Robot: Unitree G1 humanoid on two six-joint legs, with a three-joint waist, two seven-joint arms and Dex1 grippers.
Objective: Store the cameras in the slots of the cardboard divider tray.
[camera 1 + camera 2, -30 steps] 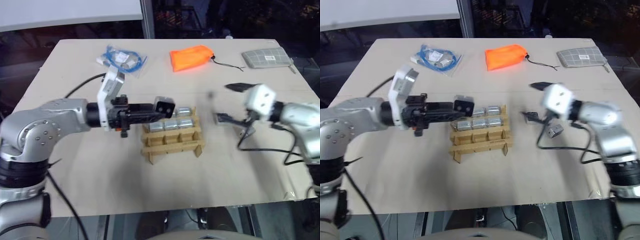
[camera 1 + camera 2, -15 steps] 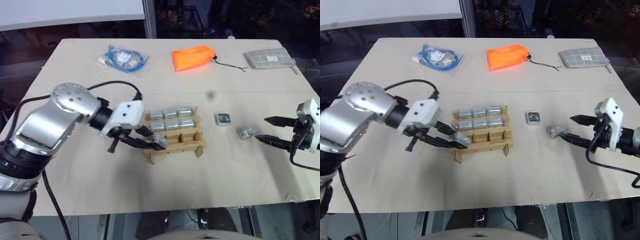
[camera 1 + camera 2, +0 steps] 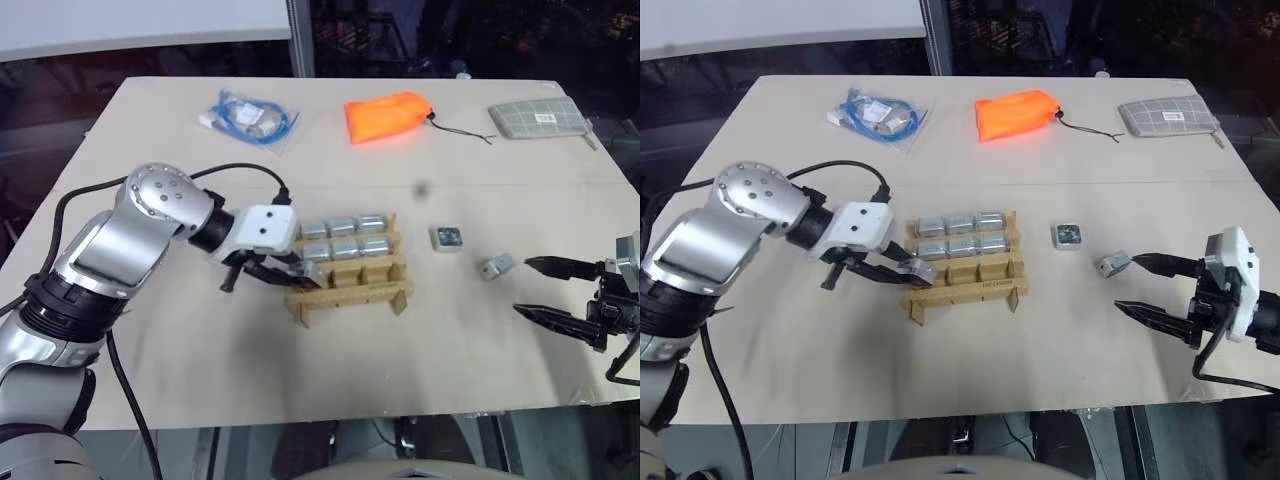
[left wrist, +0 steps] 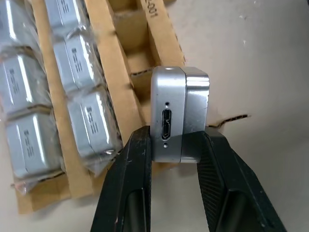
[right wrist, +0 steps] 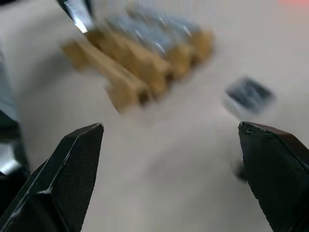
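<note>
The cardboard divider tray (image 3: 400, 291) sits mid-table, its two far rows filled with several wrapped silver cameras (image 3: 343, 238). My left gripper (image 3: 306, 278) is shut on a bare silver camera (image 4: 179, 113), tilted down over the tray's near-left corner, where the near row's slots (image 3: 346, 276) stand open. In the left wrist view black fingers (image 4: 129, 188) pinch the camera's lower end, port side facing up. Two loose cameras lie right of the tray: one with a dark face (image 3: 447, 238), one smaller (image 3: 493, 267). My right gripper (image 3: 522, 285) is open near the table's right front, short of the smaller camera.
Along the far edge lie a bagged blue cable (image 3: 246, 115), an orange drawstring bag (image 3: 385, 115) and a grey checked pouch (image 3: 536, 116). The right wrist view shows the tray (image 5: 140, 63) and one loose camera (image 5: 248, 94), both blurred.
My left gripper has sunk and tipped downward, bringing its camera from above the tray to the near-left corner. My right gripper has drawn back from the loose cameras toward the table's right front.
</note>
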